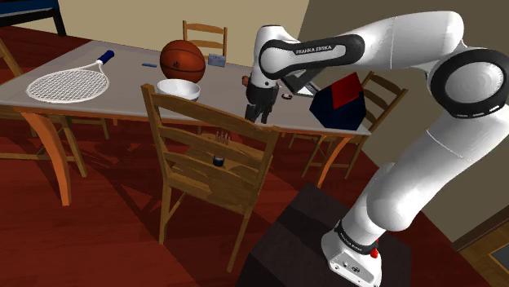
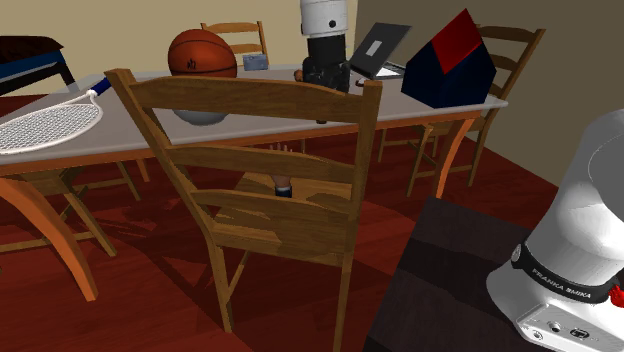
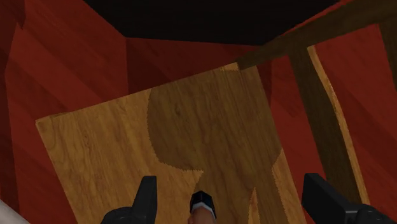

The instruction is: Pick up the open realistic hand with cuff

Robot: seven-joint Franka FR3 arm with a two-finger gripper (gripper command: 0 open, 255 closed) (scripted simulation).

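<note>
- Gripper (image 3: 230,186) fingers (image 3: 146,202) gape wide, empty, above the chair seat (image 3: 127,146).
- Cuffed hand (image 3: 201,205) lies below, off to one side, untouched.
- We judge the gripper not yet lined up; moving over the hand, descent, grasp and lift remain.

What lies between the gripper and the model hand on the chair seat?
Nothing. In the wrist view the hand sits uncovered on the wooden chair seat, below and to the side of the open gripper.

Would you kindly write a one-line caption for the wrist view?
Open gripper above a wooden chair seat, the cuffed hand untouched below and off to one side.
</note>
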